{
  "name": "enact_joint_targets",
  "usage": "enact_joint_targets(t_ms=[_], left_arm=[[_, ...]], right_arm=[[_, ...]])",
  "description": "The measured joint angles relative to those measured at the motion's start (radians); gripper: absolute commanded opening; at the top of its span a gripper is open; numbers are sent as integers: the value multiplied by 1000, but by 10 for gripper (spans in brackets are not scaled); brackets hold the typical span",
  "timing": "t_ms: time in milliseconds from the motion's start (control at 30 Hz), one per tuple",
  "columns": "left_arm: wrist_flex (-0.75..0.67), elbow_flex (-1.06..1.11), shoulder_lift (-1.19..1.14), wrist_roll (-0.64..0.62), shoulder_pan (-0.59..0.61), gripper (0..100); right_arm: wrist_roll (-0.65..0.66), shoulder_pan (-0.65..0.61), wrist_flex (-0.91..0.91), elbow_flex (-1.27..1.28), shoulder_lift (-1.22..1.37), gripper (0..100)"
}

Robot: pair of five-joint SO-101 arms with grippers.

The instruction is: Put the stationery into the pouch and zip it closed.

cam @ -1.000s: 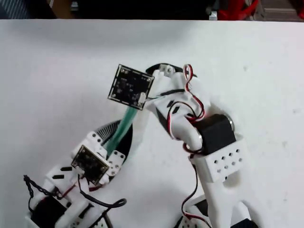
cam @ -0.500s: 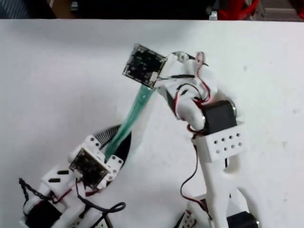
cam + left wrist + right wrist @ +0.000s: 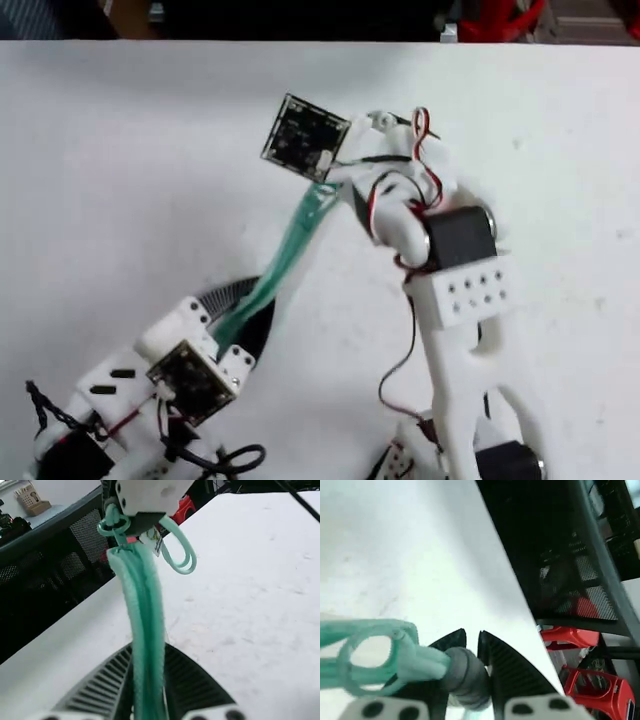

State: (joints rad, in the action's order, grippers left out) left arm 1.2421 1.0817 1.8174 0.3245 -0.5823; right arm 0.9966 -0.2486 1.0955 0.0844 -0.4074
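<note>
Over the last second the right pincer (image 3: 325,188), clamped at the zip end of the mint-green fabric pouch (image 3: 283,262), has drawn away from the left pincer (image 3: 238,308), which grips the other end over the white worktop (image 3: 120,150). We judge the zip is closing. The right wrist view adds the grey zip pull (image 3: 465,672) between its jaws.

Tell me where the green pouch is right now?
In the high view the green pouch is stretched mid-table between the left tool and the right tool.
</note>
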Motion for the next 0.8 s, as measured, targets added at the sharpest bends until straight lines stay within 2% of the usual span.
enact_joint_targets(t_ms=[267,600,800], left_arm=[[38,-11,14,2,-8,23],[38,-14,14,2,-8,23],[38,-14,14,2,-8,23]], right_arm=[[31,230,-130,2,140,19],[89,316,-141,0,180,19],[133,408,-198,18,241,19]])
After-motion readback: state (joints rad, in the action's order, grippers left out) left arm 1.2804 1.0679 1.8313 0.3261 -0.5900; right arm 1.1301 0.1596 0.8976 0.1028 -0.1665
